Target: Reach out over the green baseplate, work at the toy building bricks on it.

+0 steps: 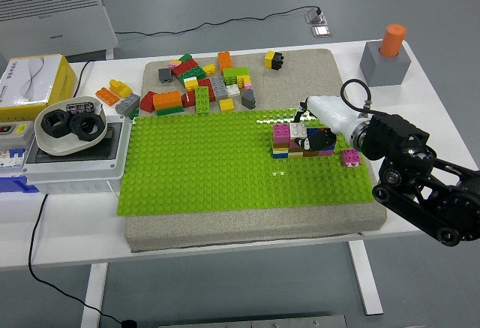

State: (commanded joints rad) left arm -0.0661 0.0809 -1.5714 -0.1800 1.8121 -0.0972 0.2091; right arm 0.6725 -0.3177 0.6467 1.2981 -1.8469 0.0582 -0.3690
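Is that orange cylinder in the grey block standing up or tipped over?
Standing up. The orange cylinder sits upright in the grey block at the table's far right corner, its flat top facing up.

A white bench (420, 80) carries the non-task items. At its far right, an orange cylinder (392, 39) stands upright in a grey block (385, 64). At the left, a grey-and-white electrical box (75, 155) supports a white bowl (56, 139) containing two large black nuts (69, 123). A yellow box (30, 80) lies at the far left. On the floor beyond the bench, a white heater (56, 16) stands far left and a floor socket (318, 22) with a black cable (225, 20) lies far right.
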